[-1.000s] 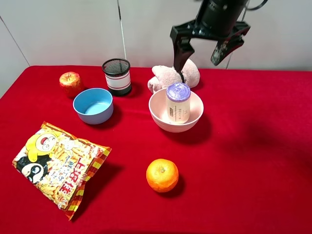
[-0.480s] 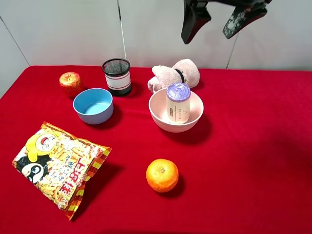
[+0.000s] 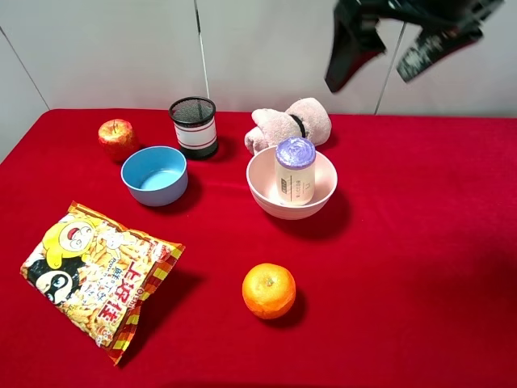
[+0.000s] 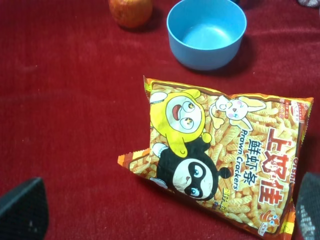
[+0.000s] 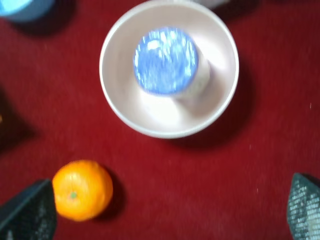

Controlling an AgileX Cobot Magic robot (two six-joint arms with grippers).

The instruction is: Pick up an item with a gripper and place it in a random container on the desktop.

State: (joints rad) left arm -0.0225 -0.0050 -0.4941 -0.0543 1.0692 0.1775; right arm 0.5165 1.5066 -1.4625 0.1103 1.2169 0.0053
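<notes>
The cream-white cylinder with a purple top (image 3: 296, 170) stands upright inside the pale pink bowl (image 3: 262, 194) on the red cloth. The right wrist view looks straight down on its foil top (image 5: 166, 60) and the bowl's rim (image 5: 107, 90). My right gripper (image 3: 396, 52) is open and empty, high above the table, up and to the right of the bowl; its fingertips (image 5: 27, 215) show at the edges of the wrist view. My left gripper (image 4: 165, 212) is open and empty over the snack bag; it is out of the exterior view.
A snack bag (image 3: 95, 275) lies front left. An orange (image 3: 269, 290) sits in front of the pink bowl. A blue bowl (image 3: 154, 175), a red apple (image 3: 116, 137), a black mesh cup (image 3: 194, 126) and a pink plush (image 3: 287, 124) stand at the back.
My right gripper has risen away from the bowl and moved to the right, open and empty. The cylinder stays standing in the pink bowl.
</notes>
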